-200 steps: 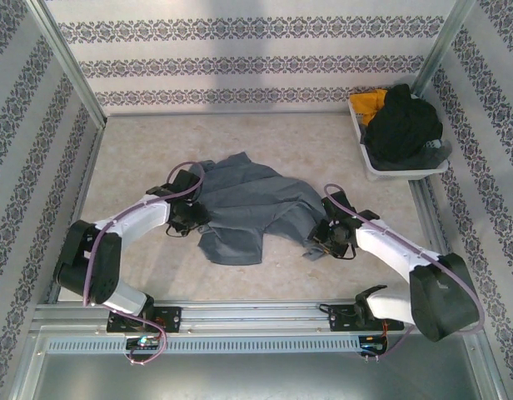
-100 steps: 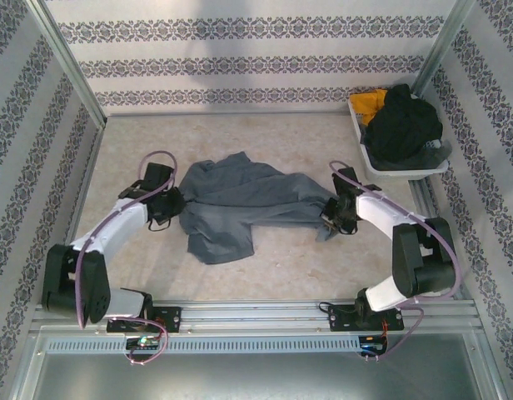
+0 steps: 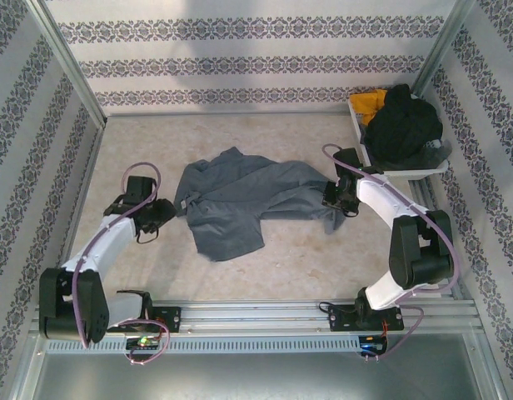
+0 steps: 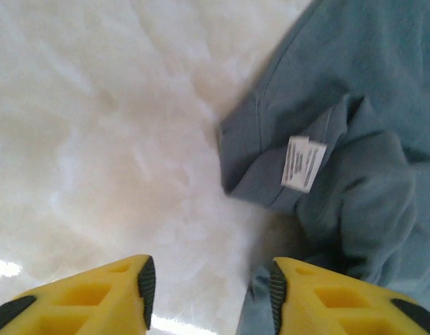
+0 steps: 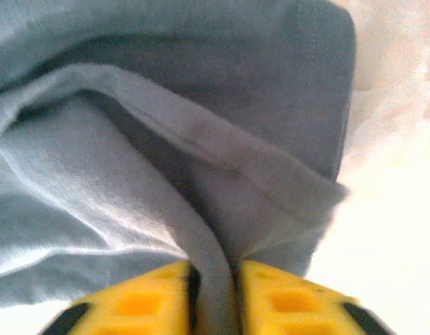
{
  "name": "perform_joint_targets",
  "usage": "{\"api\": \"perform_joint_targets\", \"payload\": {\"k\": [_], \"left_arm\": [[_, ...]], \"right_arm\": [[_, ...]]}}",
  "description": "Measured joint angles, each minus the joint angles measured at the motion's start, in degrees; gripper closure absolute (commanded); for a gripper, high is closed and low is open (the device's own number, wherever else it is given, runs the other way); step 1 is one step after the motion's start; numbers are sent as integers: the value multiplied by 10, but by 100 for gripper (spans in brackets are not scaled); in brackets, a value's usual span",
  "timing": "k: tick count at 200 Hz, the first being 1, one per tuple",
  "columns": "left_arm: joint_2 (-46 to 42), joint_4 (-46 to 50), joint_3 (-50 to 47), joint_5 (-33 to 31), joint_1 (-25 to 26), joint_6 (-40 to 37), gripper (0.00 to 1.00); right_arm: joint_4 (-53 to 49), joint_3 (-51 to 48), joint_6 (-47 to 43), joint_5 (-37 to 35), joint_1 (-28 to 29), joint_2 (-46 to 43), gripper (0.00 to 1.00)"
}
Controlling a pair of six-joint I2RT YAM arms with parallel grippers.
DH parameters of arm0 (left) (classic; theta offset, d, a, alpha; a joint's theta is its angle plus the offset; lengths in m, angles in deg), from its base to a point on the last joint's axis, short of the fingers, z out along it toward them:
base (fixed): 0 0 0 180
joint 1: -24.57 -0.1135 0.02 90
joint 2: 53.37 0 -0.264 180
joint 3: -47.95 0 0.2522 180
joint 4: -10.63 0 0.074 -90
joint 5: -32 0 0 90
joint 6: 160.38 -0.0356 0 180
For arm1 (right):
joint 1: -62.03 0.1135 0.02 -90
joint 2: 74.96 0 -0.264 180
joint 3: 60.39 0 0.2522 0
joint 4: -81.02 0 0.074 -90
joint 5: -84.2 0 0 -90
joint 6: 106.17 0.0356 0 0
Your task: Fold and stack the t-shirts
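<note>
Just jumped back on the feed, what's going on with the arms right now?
The two arms are working on a grey t-shirt lying crumpled and unfolded on the table. The right gripper is shut on a fold of cloth at the shirt's right end. The left gripper is open beside the shirt's left edge, gripping nothing. A black garment and a yellow garment sit in the bin at the far right.

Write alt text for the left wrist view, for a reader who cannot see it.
The left gripper, its yellow fingers apart and holding nothing, hangs over a pale table at the edge of a crumpled grey-blue t-shirt. A white care label shows on a folded-over corner of the shirt.
</note>
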Motion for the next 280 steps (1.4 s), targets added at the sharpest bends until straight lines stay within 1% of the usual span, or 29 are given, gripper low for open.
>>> {"api": "perform_joint_targets", "payload": {"k": [19,39,61,81,94,122,142,159,194,267,280], "left_arm": [[-32,-28,-46,31,10,5,51],[-31,-59,-65,57,36,8,50],[-7,-92,-53,75,61,-5,58],[26,-104,-29,79,71,-40,62],[35,-111,-26,78,71,-70,62],[32,-117,-29,76,71,-144,57],[26,-130,-38,76,70,-188,58],[33,-141,-38,76,71,-211,59],[68,-149,-38,66,71,-216,60],[83,-186,-40,79,74,-194,59],[94,-189,-40,83,78,-193,63]], "right_arm": [[-10,0,-2,0,0,-14,66],[-14,-2,-2,0,0,-36,67],[-15,-9,1,1,1,-58,67],[-17,-11,6,7,2,-61,66],[-18,-12,10,11,5,-61,67],[-21,-13,18,19,10,-62,66],[-21,-13,24,26,16,-65,66],[-21,-13,28,29,20,-69,67],[-25,-13,38,31,24,-72,66],[-26,-12,40,31,24,-72,66],[-26,-12,40,31,24,-72,66]]}}
